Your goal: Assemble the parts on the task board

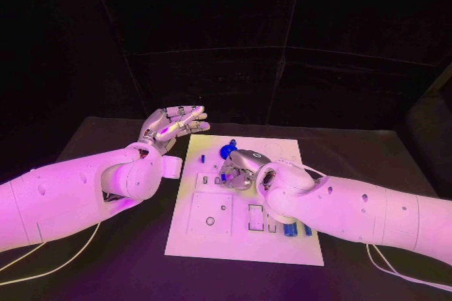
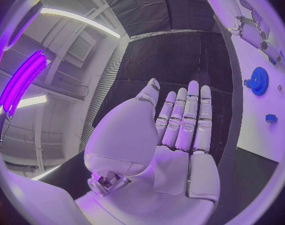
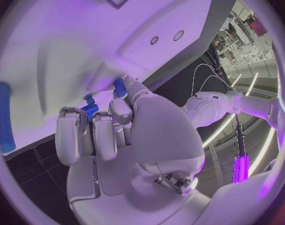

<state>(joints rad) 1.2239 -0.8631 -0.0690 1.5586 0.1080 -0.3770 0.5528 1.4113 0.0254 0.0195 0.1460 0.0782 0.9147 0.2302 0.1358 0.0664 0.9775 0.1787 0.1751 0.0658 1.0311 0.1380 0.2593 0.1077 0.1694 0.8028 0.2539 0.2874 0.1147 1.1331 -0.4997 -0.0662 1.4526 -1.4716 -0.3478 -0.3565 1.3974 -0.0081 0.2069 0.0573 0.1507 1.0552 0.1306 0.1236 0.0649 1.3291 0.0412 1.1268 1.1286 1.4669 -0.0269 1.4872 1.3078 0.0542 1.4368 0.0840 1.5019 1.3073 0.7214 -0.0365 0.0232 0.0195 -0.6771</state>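
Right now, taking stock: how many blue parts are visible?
5: blue gear at the far edge, small piece near it, a part by the right hand, two pegs beside the right forearm; more may be hidden.

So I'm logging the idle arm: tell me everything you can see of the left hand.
The left hand is silver and many-fingered, metallic-looking, on a white arm. It is raised off the table beyond the task board's far left corner, palm open, fingers straight and side by side, thumb set apart. It holds nothing and touches nothing.
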